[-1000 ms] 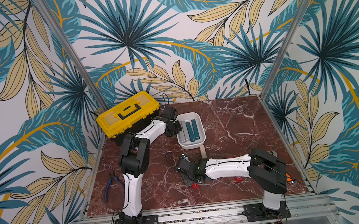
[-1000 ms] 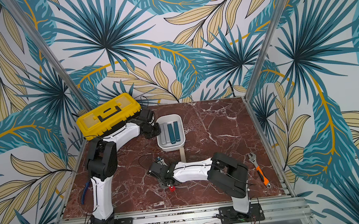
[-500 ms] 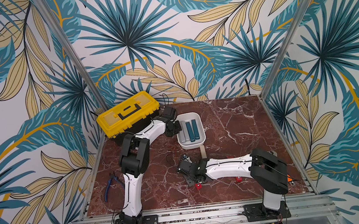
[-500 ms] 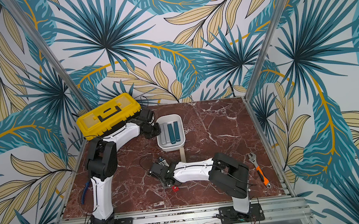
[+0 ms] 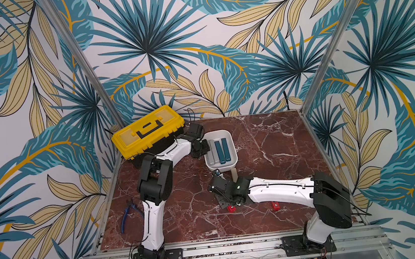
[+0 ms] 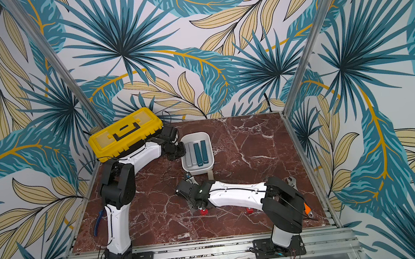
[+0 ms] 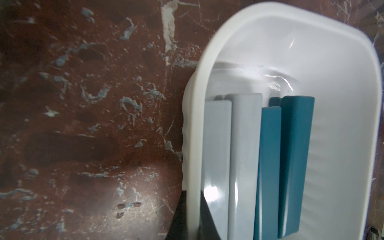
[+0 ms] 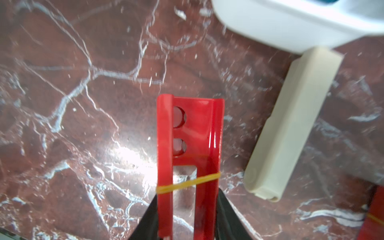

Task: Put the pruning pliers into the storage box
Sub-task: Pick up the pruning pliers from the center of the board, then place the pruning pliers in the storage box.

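Worktop (image 5: 267,134): red-brown marble with white veins and glare patches. Leaf-print walls on three sides, metal posts at the back corners.

Left wrist view: left claw (image 7: 192,218) clamped on the rim of the storage box (image 7: 342,124), one finger inside, one outside. Two grey pruning pliers (image 7: 234,155) and two teal pruning pliers (image 7: 286,155) lie side by side inside.

Right wrist view: right claw (image 8: 188,224) closed on the red pruning pliers (image 8: 189,145), with a yellow rubber band (image 8: 187,184) round them. Lifted off the worktop. Beige pruning pliers (image 8: 291,124) lie on the worktop, one end at the box's outer wall.

Orange-handled wrench (image 6: 306,209) seen in a top view only, beside the right arm. Second red pruning pliers (image 5: 275,205) mostly hidden under that forearm. Yellow toolbox (image 5: 149,133) at back left. Blue-handled cutters (image 5: 129,217) near the left arm.
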Controlling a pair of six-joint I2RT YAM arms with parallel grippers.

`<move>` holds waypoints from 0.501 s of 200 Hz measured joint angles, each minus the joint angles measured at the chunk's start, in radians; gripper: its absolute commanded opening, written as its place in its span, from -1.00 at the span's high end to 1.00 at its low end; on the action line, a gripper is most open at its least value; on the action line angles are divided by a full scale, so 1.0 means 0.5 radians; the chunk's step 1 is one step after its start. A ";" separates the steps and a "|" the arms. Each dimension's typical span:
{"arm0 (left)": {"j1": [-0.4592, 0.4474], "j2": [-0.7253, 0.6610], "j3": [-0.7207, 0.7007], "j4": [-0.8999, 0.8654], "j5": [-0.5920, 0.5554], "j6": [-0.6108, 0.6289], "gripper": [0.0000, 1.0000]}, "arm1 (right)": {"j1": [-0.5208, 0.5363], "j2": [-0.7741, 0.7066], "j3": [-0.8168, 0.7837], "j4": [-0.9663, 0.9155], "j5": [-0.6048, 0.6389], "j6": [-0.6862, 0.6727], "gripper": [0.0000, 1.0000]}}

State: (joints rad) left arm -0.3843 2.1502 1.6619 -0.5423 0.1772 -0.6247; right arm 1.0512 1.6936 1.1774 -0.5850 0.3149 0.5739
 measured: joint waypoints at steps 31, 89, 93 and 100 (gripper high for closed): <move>0.003 -0.021 -0.040 0.028 0.018 -0.001 1.00 | -0.163 -0.001 0.151 -0.056 0.004 -0.121 0.47; -0.010 -0.048 -0.068 0.019 0.028 -0.002 1.00 | -0.488 0.076 0.602 -0.097 -0.056 -0.375 0.46; -0.011 -0.048 -0.069 0.019 0.028 -0.002 1.00 | -0.507 0.100 0.637 -0.096 -0.057 -0.389 0.46; -0.014 -0.048 -0.069 0.018 0.027 -0.002 1.00 | -0.542 0.154 0.703 -0.095 -0.072 -0.417 0.46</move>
State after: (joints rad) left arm -0.3916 2.1262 1.6276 -0.5331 0.1909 -0.6254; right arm 0.7803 1.7706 1.5291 -0.6327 0.2790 0.3653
